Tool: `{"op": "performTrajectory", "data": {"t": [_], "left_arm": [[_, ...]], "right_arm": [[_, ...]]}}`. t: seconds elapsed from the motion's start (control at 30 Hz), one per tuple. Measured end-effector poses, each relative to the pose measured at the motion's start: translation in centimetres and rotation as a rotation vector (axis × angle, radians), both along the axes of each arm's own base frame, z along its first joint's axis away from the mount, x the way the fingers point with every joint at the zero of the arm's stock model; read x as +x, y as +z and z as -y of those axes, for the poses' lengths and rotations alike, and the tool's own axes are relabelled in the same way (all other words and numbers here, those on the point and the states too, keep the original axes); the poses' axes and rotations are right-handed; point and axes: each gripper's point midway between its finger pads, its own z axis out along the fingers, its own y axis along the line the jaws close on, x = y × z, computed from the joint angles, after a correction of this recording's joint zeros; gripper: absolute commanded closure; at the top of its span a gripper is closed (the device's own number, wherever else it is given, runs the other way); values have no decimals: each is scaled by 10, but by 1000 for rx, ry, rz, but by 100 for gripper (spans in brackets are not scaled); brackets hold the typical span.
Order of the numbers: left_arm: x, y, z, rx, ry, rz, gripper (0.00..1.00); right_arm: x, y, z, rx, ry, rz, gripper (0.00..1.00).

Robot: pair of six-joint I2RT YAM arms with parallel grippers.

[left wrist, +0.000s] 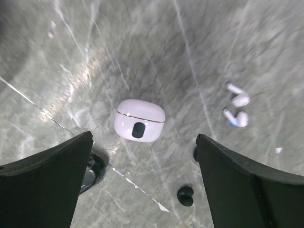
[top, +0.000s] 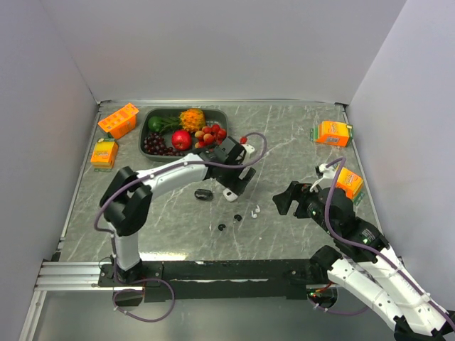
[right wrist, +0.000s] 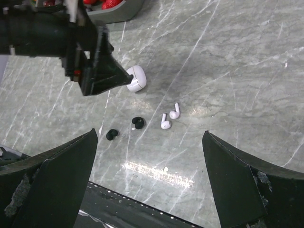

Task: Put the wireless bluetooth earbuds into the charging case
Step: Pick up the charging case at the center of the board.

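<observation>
- While both grippers stood wide open and empty, nothing of the task looked done to me: every earbud I could find lay loose on the counter (top: 298,142).
- The left gripper (top: 238,179) hung just above the white case (left wrist: 139,120) and touched nothing. The right gripper (right wrist: 149,134) hovered to the right of the pieces, clear of them all.
- The two white earbuds (left wrist: 240,99) lay side by side near the white case, on its right in the overhead view. The two black earbuds (right wrist: 138,123) lay apart from each other, nearer the arm bases.
- The white case looked shut, its seam closed as far as I could see. I judged that opening it, then picking up and seating each earbud, was all left to do.
- A black case (top: 203,193) sat just left of the white one, and I could not tell whether its lid was up.
- Through the left wrist camera, the gripper itself covered most of that black case and what I took for one black earbud, leaving only dark edges showing.
- From the right wrist camera, the left gripper cut off part of the white case.
- The earbuds were too small for me to tell a left one from a right one, or which way up any of them lay.
</observation>
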Motion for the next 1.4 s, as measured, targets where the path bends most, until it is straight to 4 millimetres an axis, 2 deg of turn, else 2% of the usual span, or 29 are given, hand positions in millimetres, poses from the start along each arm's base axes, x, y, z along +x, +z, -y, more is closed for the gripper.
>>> {"op": "performTrajectory", "data": {"t": [0.13,0.43,0.67,0.9,1.2,1.4], "left_arm": [[-7,-25,-6,79,-17,-65,4],[-30,-49,-29,132,-73,-101,2],[-19,-46,-21,106,-102,-48,1],[-13,-56,-16,109,-137,-19,1],[-12,-74,-27,171,-173,-4,9],[-8,-74,-24,168,-187,19,13]], "right_arm": [[-1,-2,1,-4,0,-6,1],[-3,-4,2,-13,-1,-16,1],[-8,-13,7,-40,-4,-48,1],[-9,-16,9,-53,-8,-62,1],[-12,-20,12,-67,-11,-78,1],[-13,-19,14,-75,-17,-81,1]]}}
